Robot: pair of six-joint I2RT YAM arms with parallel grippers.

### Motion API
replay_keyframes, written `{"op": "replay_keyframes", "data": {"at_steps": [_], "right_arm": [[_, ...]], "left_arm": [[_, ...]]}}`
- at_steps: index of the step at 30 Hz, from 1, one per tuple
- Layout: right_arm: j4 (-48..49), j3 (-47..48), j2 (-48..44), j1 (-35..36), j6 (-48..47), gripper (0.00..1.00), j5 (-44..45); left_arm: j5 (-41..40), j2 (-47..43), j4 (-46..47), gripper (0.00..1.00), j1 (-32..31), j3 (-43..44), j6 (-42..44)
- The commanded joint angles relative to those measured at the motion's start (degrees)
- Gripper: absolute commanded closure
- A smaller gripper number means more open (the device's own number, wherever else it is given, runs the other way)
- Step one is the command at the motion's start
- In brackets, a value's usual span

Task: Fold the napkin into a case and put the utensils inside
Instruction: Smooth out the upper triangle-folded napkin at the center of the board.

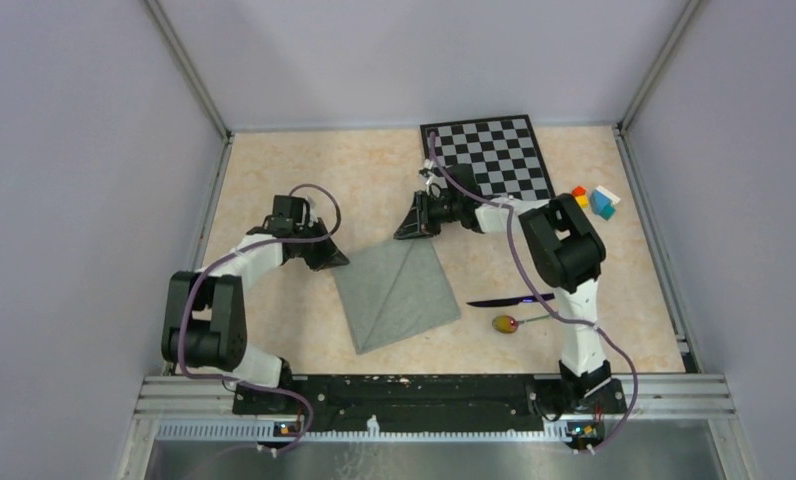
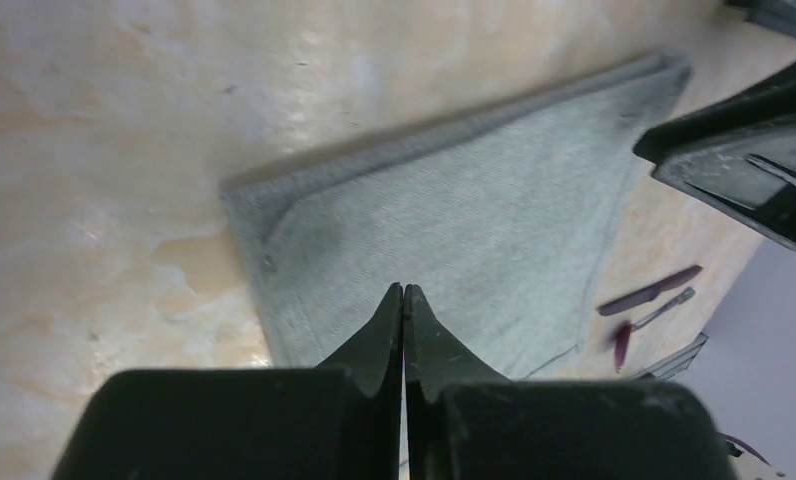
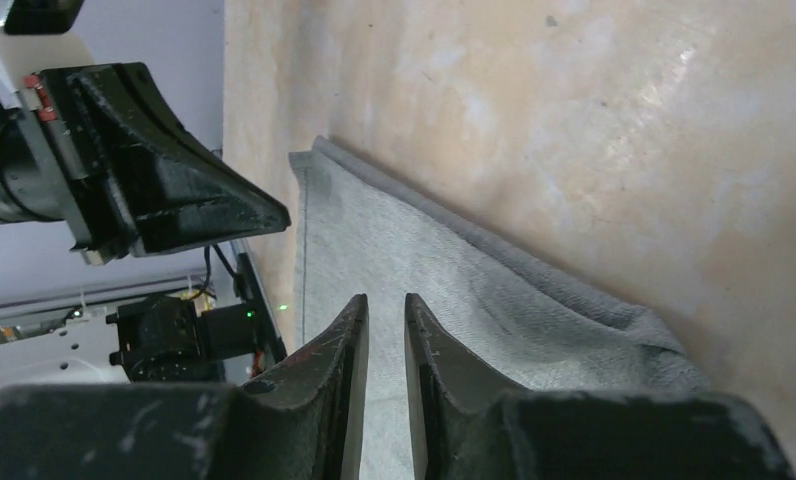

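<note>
The grey-green napkin (image 1: pixel 399 295) lies flat mid-table, turned like a diamond, with a diagonal crease and a doubled edge. My left gripper (image 1: pixel 339 262) is shut and empty just above its left corner; the left wrist view shows the tips (image 2: pixel 403 290) together over the cloth (image 2: pixel 454 220). My right gripper (image 1: pixel 402 232) hovers at the far corner with a narrow gap between its jaws (image 3: pixel 385 300) and nothing in it, over the cloth (image 3: pixel 424 260). The dark knife (image 1: pixel 509 300) and the spoon (image 1: pixel 514 322) lie right of the napkin.
The black-and-white chessboard (image 1: pixel 494 155) lies at the back right. Small coloured blocks (image 1: pixel 594 200) sit beside it near the right wall. Grey walls enclose the table, and a metal rail (image 1: pixel 424 395) runs along the near edge.
</note>
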Motion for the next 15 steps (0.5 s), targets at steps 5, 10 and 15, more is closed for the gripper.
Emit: {"op": "replay_keyframes", "data": {"at_steps": [5, 10, 15], "right_arm": [[6.8, 1.2, 4.7, -1.4, 0.5, 0.84, -0.6], [7.6, -0.4, 7.1, -3.5, -0.2, 0.85, 2.4], [3.1, 2.0, 7.9, -4.6, -3.4, 0.84, 2.5]], "left_arm": [[-1.7, 8.9, 5.3, 1.00, 3.7, 1.2, 5.4], [-3.6, 12.4, 4.3, 1.00, 4.3, 1.5, 6.0], [-4.2, 13.6, 4.4, 1.00, 4.7, 0.4, 6.4]]}}
